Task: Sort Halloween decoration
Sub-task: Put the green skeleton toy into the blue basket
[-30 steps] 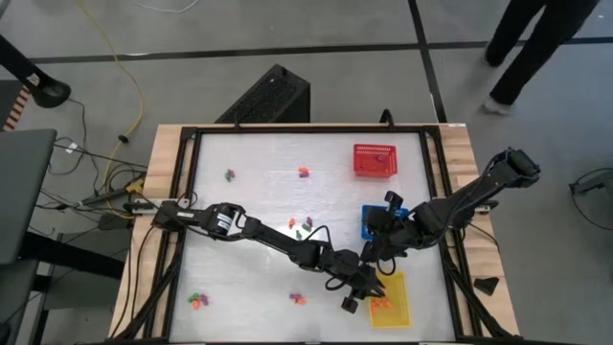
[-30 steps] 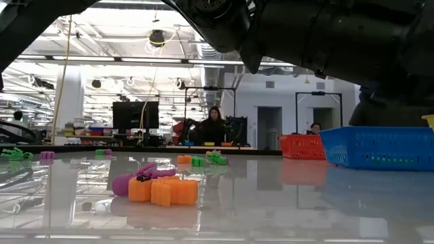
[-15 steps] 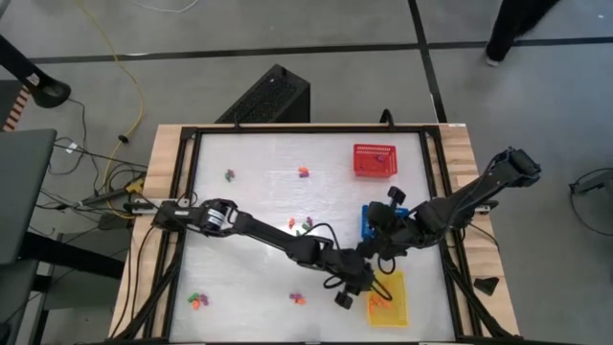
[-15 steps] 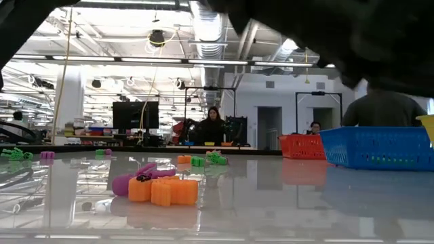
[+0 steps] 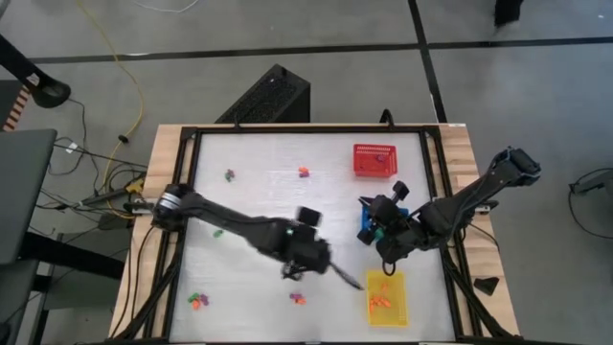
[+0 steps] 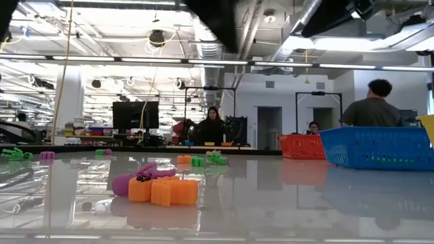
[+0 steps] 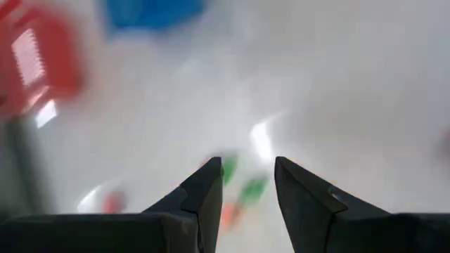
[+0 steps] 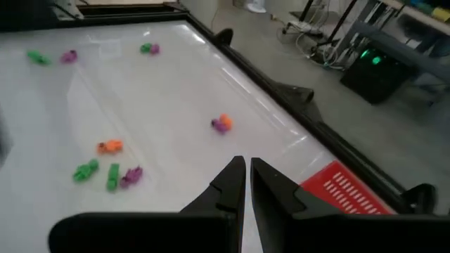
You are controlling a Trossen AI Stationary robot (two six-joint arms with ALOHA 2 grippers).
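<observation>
Presently the left gripper (image 5: 350, 281) hangs over the white table (image 5: 259, 182), just beside the yellow basket (image 5: 388, 298) on the side toward the table's middle. Its fingers (image 7: 204, 193) stand parted with nothing between them; the left wrist view is blurred, and only smears of green and orange trinkets show past the tips.

The right gripper (image 5: 366, 230) sits by the blue basket (image 5: 369, 222), well clear of the left one. Its fingers (image 8: 232, 184) are nearly together, a thin slit between them, and they hold nothing.

Halloween decoration, as found:
- Several orange pieces (image 5: 381, 295) lie inside the yellow basket.
- A mixed cluster (image 5: 302, 225) of green, orange and purple pieces lies near the table's middle (the right wrist view shows these pieces lying loose and apart from each other).
- An orange and purple pair (image 5: 303, 172) lies left of the red basket (image 5: 374, 159).
- A green and purple pair (image 5: 230, 174) lies farther left.
- A small group (image 5: 197, 301) rests near the front left corner.
- A further piece (image 5: 298, 298) lies near the front edge, close to the left arm.

In the low view an orange and purple clump (image 6: 159, 187) sits nearest the camera, and people (image 6: 371, 105) are seen in the room beyond.
</observation>
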